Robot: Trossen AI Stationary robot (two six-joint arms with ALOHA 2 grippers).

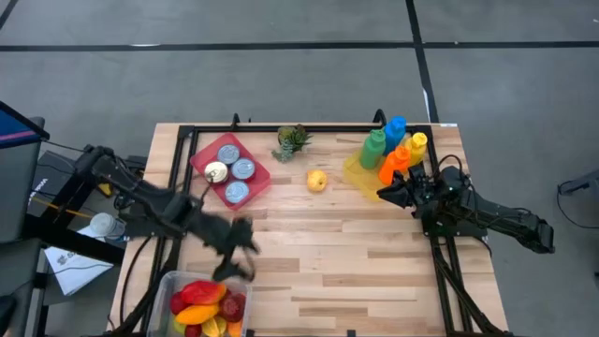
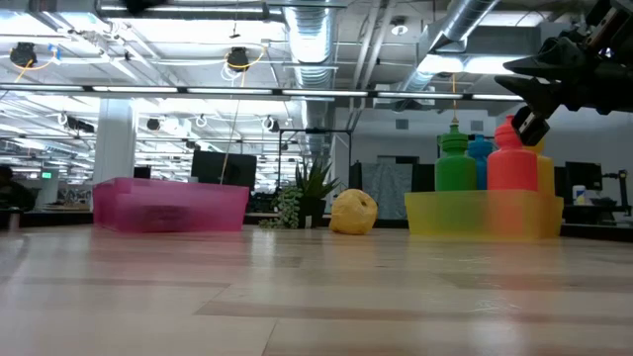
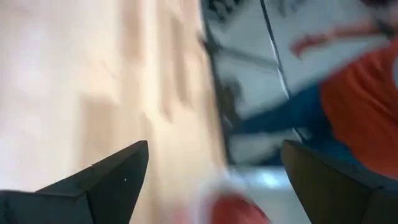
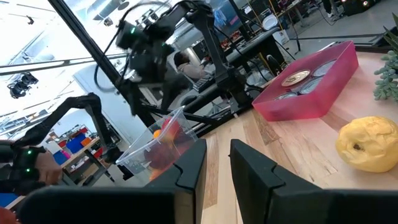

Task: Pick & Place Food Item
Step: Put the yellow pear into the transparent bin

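— While the left gripper hung over the table's near left part, how did its fingers stand?
— Spread wide, with nothing between them. In its wrist view the two dark fingers stood far apart, with wood on one side and the bin's edge and something red on the other, all blurred.
— And the bin?
— A clear bin sat at the near left corner, holding red, orange and yellow food. The gripper was just above its far rim.
— Where was the food item on the table?
— A yellow fruit, lemon-like, lay alone on the wood near the middle of the far half, between the pink tray and the yellow tray. Nothing touched it. In the low view it sat just beside a small plant.
— What did the trays hold?
— The pink one held round cans, lids up. The yellow one held upright bottles: green, blue, orange and yellow.
— And the right gripper?
— It was at the right side, near the yellow tray, raised off the table and pointing toward the fruit. Its fingers stood close together with a narrow gap, pinching nothing.
— Anyone nearby?
— A person's orange sleeve showed, blurred, past the left fingers.
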